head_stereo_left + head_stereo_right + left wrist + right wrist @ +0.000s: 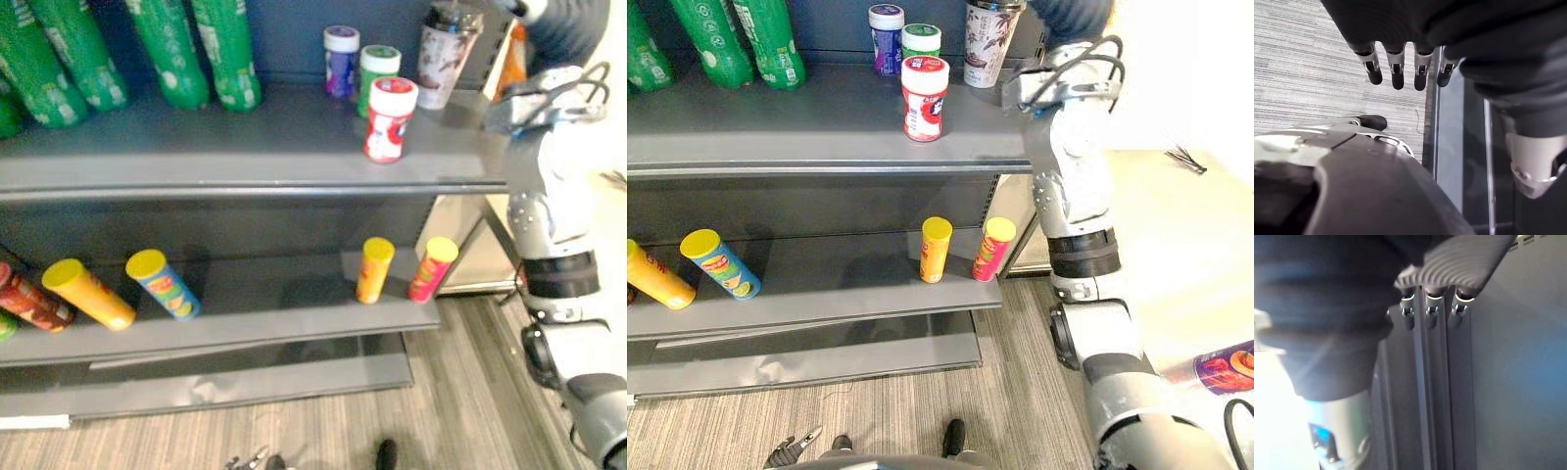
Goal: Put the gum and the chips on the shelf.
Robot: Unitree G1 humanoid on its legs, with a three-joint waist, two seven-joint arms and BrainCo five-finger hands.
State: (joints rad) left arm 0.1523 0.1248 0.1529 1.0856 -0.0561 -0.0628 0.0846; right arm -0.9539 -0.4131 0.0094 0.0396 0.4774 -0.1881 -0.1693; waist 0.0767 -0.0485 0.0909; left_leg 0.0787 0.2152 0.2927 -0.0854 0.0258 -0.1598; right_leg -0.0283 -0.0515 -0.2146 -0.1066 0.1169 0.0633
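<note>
The grey metal shelf unit (pixel 245 176) carries closed containers on two levels, and every lid is on, so none of the contents can be seen. On the upper shelf the red gum canister with a white cap (pixel 389 118) stands upright near the front edge. Just behind it stand a green gum canister with a white cap (pixel 377 69) and a purple gum canister with a white cap (pixel 341 61), side by side. To their right is a white-and-brown patterned cup with a dark lid (pixel 446 59), and tall green plastic bottles (pixel 176 49) line the back on the left. On the lower shelf, an orange chips tube with a yellow lid (pixel 373 271) and a pink chips tube with a yellow lid (pixel 431 270) stand near each other at the right end. Well apart from them to the left, a blue chips tube with a yellow lid (pixel 164 285), a yellow-orange chips tube (pixel 90 293) and a dark red chips tube (pixel 31 304) appear slanted but stand upright. The right arm reaches up beside the cup, and the right hand (pixel 1431 313) shows against the grey shelf metal, its fingers (pixel 1457 313) straight, spread and holding nothing. The left hand (pixel 1419 68) hangs over the grey striped floor (pixel 1303 73) beside the shelf's edge, its fingers (pixel 1374 68) straight, spread and empty.
</note>
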